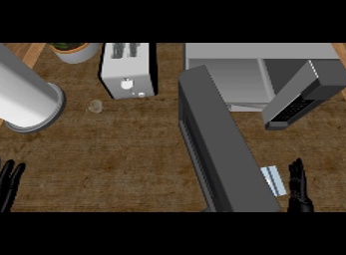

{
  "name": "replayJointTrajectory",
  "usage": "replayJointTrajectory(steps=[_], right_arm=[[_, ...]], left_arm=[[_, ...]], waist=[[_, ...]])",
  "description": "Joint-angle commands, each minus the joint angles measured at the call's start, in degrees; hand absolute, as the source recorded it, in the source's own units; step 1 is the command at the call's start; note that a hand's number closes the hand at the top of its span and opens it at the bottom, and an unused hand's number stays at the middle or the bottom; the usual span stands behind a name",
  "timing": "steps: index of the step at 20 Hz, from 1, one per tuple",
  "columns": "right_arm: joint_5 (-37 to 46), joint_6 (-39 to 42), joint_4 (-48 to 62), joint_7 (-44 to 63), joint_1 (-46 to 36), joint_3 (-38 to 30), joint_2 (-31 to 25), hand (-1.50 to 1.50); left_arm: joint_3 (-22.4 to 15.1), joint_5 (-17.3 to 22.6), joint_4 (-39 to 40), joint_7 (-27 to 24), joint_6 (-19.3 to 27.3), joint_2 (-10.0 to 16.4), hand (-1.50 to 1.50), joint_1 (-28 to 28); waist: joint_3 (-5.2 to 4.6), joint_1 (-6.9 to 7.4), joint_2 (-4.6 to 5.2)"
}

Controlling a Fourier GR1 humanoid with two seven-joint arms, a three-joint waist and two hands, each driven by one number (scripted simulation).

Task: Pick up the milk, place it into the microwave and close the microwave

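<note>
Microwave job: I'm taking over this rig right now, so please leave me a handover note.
Hands: left hand open, resting at the lower left edge; right hand open, fingers straight, beside the milk carton, not holding it.
The milk carton stands on the counter between the right hand and the open microwave door.
The microwave is at the back right, no milk visible inside.
Done: door open.
Left: grasp the milk carton, place it inside, close the door.

The counter is brown wood with a rough, visible grain. The microwave looks like matt grey metal; its door is darker and smooth. The toaster has a pale, slightly shiny shell. My left hand and my right hand are matt black.
</note>
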Motion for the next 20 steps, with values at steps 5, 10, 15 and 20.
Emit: replayJointTrajectory(steps=[5, 10, 15, 20], right_arm=[[-0.9, 5.1, 10.0, -5.4, -4.0, -2.6, 2.4, -1.5], [-3.1, 8.7, 22.8, -14.4, -10.0, -8.9, 1.4, -1.5], [-5.9, 13.3, 19.5, -12.2, -12.0, -9.4, 2.3, -1.5], [-7.0, 18.4, 17.1, -15.2, -9.4, -8.2, 3.9, 1.5]], left_arm=[[1.7, 1.0, 0.8, -2.1, -1.6, 0.1, -1.5, 0.6], [4.8, 5.0, 0.7, 2.9, -1.0, 2.7, -1.5, -2.8], [2.0, 2.6, 1.2, 1.5, -1.5, 1.1, -1.5, -1.4], [0.8, 1.0, -1.2, 1.0, -0.3, -0.6, -1.5, 0.0]], waist=[[0.03, 0.04, 0.04], [0.06, 0.08, 0.08], [0.04, 0.03, 0.05], [0.03, -0.08, 0.0]])
